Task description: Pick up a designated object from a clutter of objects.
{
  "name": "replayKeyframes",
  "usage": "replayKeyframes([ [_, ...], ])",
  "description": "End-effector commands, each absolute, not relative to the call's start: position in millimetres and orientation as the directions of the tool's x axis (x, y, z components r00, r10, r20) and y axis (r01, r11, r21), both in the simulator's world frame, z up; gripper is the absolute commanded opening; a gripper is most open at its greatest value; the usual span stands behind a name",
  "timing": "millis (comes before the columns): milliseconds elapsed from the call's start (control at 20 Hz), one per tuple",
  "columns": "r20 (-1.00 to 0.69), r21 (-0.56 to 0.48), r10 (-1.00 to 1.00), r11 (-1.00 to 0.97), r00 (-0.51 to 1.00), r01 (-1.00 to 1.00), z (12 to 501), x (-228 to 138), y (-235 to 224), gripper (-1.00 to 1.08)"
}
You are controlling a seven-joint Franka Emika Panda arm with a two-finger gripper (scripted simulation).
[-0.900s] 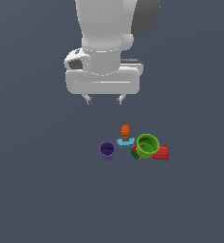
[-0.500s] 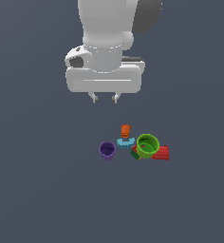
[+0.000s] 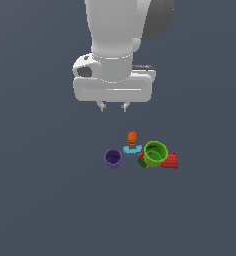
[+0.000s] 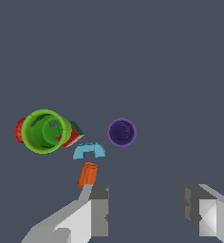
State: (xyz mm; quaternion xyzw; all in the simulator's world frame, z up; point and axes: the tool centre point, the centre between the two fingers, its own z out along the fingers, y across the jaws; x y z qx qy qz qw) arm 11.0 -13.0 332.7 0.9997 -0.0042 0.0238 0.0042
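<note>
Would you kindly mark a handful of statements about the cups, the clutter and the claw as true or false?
1. The claw is shut on the green cup. False: it hangs open above the items, holding nothing.
2. The green cup stands upright, its opening facing up. True.
3. The purple cup is bigger than the green cup. False: it is smaller.
4. The purple cup stands apart from the other items. True.
5. The red ribbed cylinder lies beside the purple cup. False: it lies against the green cup, on the side away from the purple cup.
</note>
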Motion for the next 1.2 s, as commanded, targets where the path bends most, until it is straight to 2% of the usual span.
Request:
replayKeyframes([
  [0,0.030,0.003,-0.022,-1.000,0.999,-0.022,324,14,-6,0.28],
  [600,-0.139,-0.018,-0.157,-0.987,0.978,-0.161,240,36,56,0.28],
  [1150,-0.267,0.007,-0.255,-0.965,0.929,-0.263,172,38,105,0.28],
])
